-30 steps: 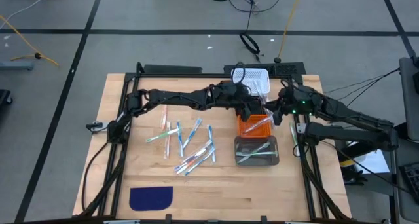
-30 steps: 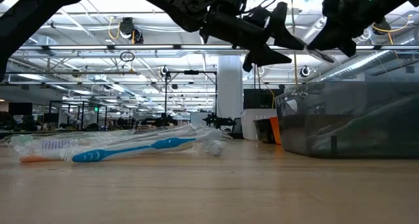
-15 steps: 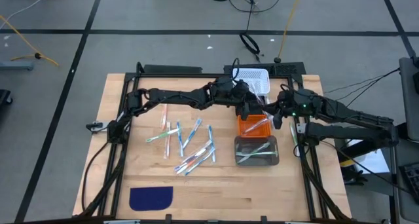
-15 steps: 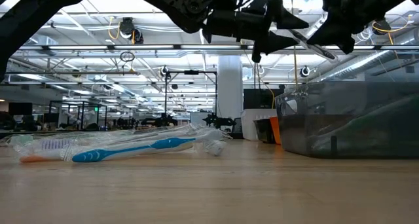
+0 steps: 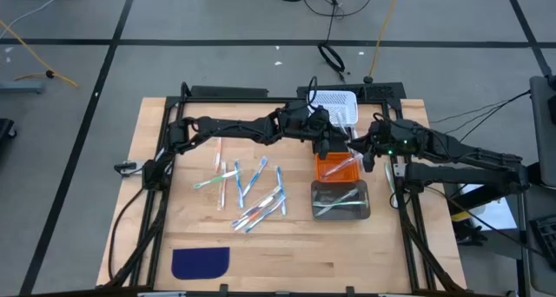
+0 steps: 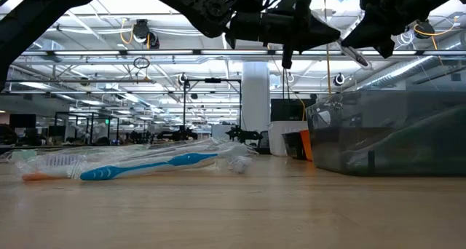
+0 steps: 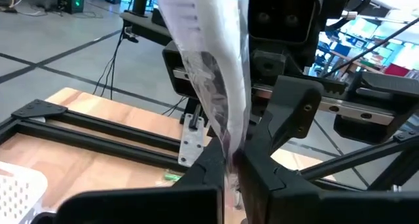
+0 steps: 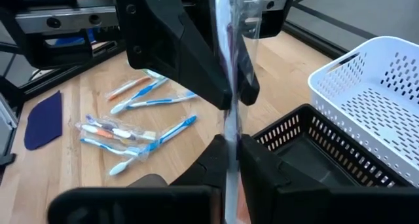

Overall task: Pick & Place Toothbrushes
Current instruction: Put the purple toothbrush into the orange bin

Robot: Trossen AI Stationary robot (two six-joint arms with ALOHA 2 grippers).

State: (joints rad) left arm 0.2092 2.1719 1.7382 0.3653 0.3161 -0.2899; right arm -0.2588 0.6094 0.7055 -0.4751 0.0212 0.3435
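A toothbrush in a clear wrapper (image 7: 208,67) hangs in the air over the orange bin (image 5: 337,168), between my two grippers. My left gripper (image 5: 340,147) reaches in from the table's left and is shut on it. My right gripper (image 5: 363,151) comes from the right and is shut on it too. Several more toothbrushes (image 5: 249,189) lie loose on the wooden table, left of the bins. My left gripper pinches the wrapped toothbrush (image 7: 230,142) between its two fingers, lying across it. The fingers come roughly level from the table's left. The toothbrush is lifted clear of the bins and runs on toward the other gripper. My right gripper pinches the same wrapped toothbrush (image 8: 230,129) between its two fingers, across its length, coming from the table's right. The rest of the toothbrush stretches away from the fingers toward my left gripper, clear of the orange bin below.
A dark see-through bin (image 5: 340,201) with toothbrushes in it stands just nearer than the orange bin. A white basket (image 5: 339,106) stands behind them. A dark blue cloth patch (image 5: 200,262) lies at the near left. A black frame (image 5: 165,149) borders the work area.
My left gripper has tipped up from a downward slant to level, closed in on the toothbrush that my right gripper holds, and shut on it. My right gripper has kept its hold and hardly moved.
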